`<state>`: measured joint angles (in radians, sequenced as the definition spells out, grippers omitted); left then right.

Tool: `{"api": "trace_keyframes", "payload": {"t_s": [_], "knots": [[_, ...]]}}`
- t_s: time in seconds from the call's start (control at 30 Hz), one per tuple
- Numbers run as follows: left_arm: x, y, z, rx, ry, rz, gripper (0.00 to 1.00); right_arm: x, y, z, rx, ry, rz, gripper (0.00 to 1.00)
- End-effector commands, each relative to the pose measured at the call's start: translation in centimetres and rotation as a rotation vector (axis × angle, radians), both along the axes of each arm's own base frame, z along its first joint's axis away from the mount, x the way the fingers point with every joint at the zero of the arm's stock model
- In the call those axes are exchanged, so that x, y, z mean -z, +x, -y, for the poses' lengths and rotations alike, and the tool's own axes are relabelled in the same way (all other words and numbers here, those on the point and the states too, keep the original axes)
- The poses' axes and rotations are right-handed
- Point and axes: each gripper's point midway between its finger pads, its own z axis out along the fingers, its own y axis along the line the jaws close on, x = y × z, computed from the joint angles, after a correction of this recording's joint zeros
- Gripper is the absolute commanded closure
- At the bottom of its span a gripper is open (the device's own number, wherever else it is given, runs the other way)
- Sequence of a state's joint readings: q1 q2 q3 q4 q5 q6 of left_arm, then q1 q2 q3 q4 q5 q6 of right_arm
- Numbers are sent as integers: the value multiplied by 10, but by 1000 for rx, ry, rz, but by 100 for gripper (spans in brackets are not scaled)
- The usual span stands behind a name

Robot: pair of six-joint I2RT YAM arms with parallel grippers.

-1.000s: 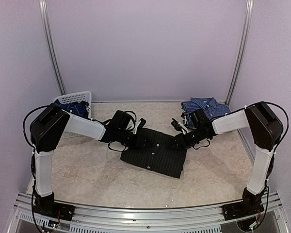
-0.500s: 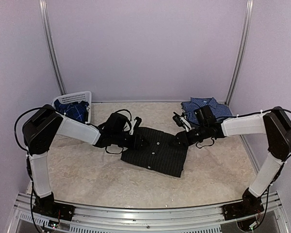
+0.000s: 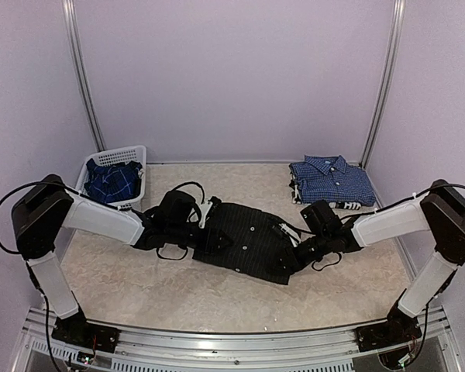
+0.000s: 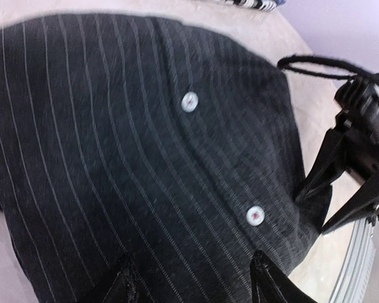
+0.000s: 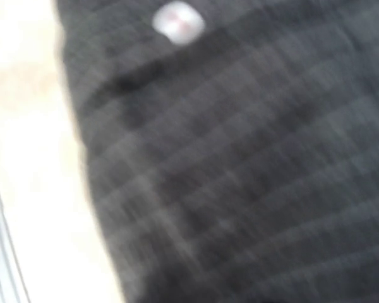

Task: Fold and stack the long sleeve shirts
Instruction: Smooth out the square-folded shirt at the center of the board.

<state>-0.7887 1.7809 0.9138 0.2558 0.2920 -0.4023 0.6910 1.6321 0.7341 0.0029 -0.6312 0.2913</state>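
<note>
Beige mottled table (image 3: 139, 271), lilac walls (image 3: 232, 77); left fingers (image 4: 127, 285), right fingers (image 4: 322, 163) apart over black shirt (image 3: 248, 240).

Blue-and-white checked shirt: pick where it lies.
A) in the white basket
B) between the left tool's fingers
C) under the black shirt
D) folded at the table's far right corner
D: the blue-and-white checked shirt lies folded at the far right corner, apart from the black pinstriped shirt and the white basket.
</note>
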Motion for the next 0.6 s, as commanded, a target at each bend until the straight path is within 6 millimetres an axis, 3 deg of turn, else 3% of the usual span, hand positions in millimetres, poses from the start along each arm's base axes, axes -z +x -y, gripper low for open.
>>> {"api": "trace_keyframes", "payload": {"t_s": [0.0, 0.17, 0.3, 0.43, 0.57], "knots": [[40, -19, -17, -8, 77, -58, 43, 28, -9, 11, 32, -45, -36, 58], [76, -29, -33, -18, 153, -104, 43, 53, -17, 22, 43, -112, -75, 58], [94, -34, -42, -30, 194, -126, 43, 50, -17, 23, 43, -114, -70, 58], [72, -22, -32, -29, 165, -74, 42, 24, -16, 19, 19, -77, -35, 57], [35, -4, -22, -50, 127, 14, 41, -31, 2, 15, 31, -56, 95, 46]]}}
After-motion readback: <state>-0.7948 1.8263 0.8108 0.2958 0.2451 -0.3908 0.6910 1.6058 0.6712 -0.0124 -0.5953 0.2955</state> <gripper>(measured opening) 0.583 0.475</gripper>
